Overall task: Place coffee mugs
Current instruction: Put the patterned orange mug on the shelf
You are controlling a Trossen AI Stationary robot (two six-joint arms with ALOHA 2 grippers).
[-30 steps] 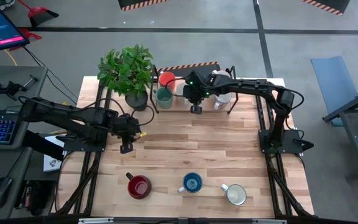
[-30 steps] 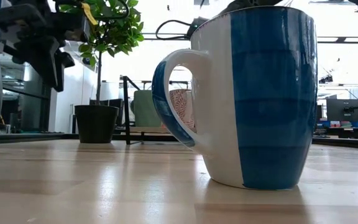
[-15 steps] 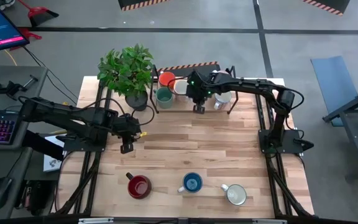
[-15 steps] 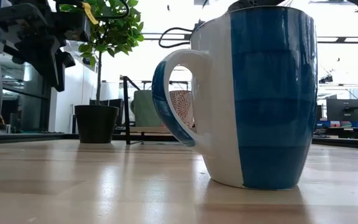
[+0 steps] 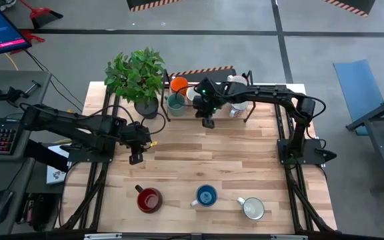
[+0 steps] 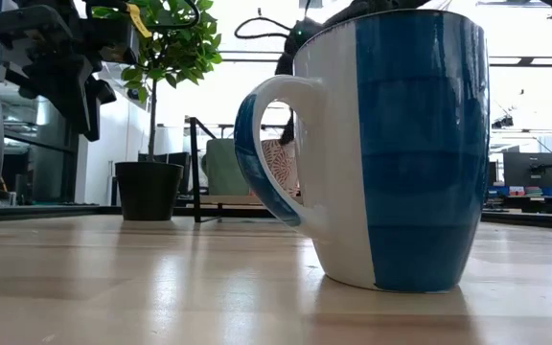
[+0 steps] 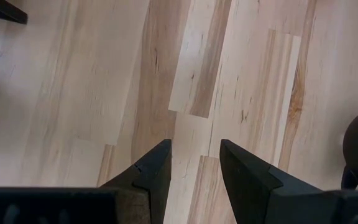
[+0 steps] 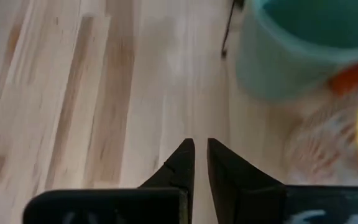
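Observation:
Three mugs stand on their bases near the table's near edge: a red one (image 5: 149, 199), a blue and white one (image 5: 206, 196) (image 6: 401, 144) and a white-grey one (image 5: 253, 209). On the black-framed rack at the far edge stand an orange mug (image 5: 179, 85), a teal-green mug (image 5: 176, 102) (image 8: 303, 50), a cream mug (image 5: 192, 93) and white mugs (image 5: 239, 105). My right gripper (image 5: 207, 122) (image 8: 198, 149) hovers shut and empty over bare wood just in front of the rack. My left gripper (image 5: 135, 158) (image 7: 194, 158) waits open over bare wood left of centre.
A potted plant (image 5: 137, 77) stands at the far left corner beside the rack (image 5: 249, 117). The middle of the wooden table (image 5: 205, 157) shows bare boards between the rack and the near row of mugs. A keyboard and monitor lie beyond the table's left edge.
My right gripper has drifted a little toward the table's left and near edges, away from the mugs on the rack. In the low view its arm now shows behind the blue mug's handle. The mugs and my left arm have kept still.

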